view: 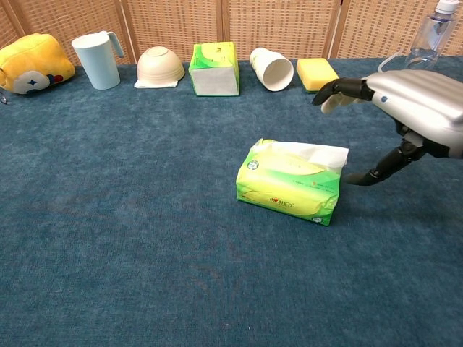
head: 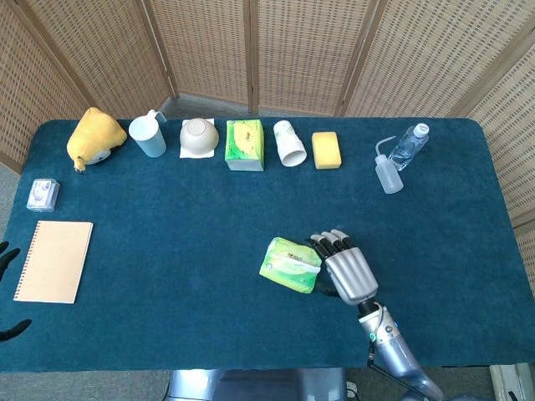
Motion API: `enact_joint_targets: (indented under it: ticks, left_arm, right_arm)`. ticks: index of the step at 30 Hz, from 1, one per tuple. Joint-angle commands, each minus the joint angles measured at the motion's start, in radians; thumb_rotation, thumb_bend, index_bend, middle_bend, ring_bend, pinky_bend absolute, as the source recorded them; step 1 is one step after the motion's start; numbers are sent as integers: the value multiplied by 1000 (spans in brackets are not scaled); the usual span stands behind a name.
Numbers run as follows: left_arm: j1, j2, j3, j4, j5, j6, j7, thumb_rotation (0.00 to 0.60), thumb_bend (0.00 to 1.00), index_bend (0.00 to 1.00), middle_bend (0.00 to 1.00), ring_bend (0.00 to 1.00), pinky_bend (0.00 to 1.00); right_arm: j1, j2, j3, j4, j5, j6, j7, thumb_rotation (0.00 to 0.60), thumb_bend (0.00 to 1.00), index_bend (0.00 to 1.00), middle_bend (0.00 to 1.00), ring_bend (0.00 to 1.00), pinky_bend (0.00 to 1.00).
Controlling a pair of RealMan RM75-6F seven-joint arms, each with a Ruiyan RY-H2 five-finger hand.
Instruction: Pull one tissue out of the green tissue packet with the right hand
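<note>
The green tissue packet (head: 290,264) (view: 289,181) lies flat near the middle of the table, a white tissue (view: 321,153) sticking out of its top toward the right. My right hand (head: 345,271) (view: 409,112) hovers just right of the packet, open, fingers stretched forward above the tissue's end and thumb low beside the packet. It holds nothing. My left hand (head: 7,288) shows only as dark fingertips at the left edge of the head view, apart and empty.
Along the back stand a yellow plush (head: 94,137), a blue pitcher (head: 149,134), an upturned bowl (head: 199,136), a green tissue box (head: 244,144), a tipped paper cup (head: 290,144), a sponge (head: 326,150), a squeeze bottle (head: 388,174) and a water bottle (head: 409,146). A notebook (head: 54,261) lies at left.
</note>
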State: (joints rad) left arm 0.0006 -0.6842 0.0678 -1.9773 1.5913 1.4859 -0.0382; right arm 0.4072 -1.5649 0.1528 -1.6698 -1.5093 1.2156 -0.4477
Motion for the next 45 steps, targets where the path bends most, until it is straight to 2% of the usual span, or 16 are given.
enact_joint_targets:
  ticks: [1, 8, 11, 20, 27, 30, 37, 45]
  left_arm:
    - [0, 3, 0, 1, -2, -1, -7, 600, 0, 0, 0, 0, 12]
    - [1, 10, -2, 8, -5, 3, -35, 600, 0, 0, 0, 0, 12]
    - [0, 12, -2, 10, -7, 1, -42, 600, 0, 0, 0, 0, 12]
    - [-4, 13, -8, 16, -23, -6, -51, 600, 0, 0, 0, 0, 12]
    - [-2, 14, -6, 15, -18, -5, -52, 600, 0, 0, 0, 0, 12]
    - [-1, 14, -6, 15, -19, -3, -51, 600, 0, 0, 0, 0, 12]
    - [-3, 12, -7, 13, -21, -8, -44, 600, 0, 0, 0, 0, 12]
    - [0, 13, -4, 8, -12, -4, -39, 600, 0, 0, 0, 0, 12]
  right_arm:
    - [18, -27, 7, 17, 19, -15, -17, 600, 0, 260, 329, 268, 254]
    - [53, -105, 21, 90, 48, -22, -54, 600, 3, 321, 384, 316, 334]
    - [64, -123, 28, 113, 56, -22, -60, 600, 39, 346, 401, 334, 367]
    - [86, -136, 42, 114, 95, -27, -54, 600, 275, 501, 532, 454, 482]
    - [106, -152, 41, 130, 116, -38, -69, 600, 402, 600, 605, 524, 686]
    - [109, -155, 37, 130, 104, -26, -55, 600, 449, 641, 636, 556, 744]
    - [105, -104, 28, 54, -7, 64, -53, 600, 476, 668, 653, 569, 760]
    - [125, -59, 90, -41, -85, 143, -52, 600, 477, 668, 653, 569, 760]
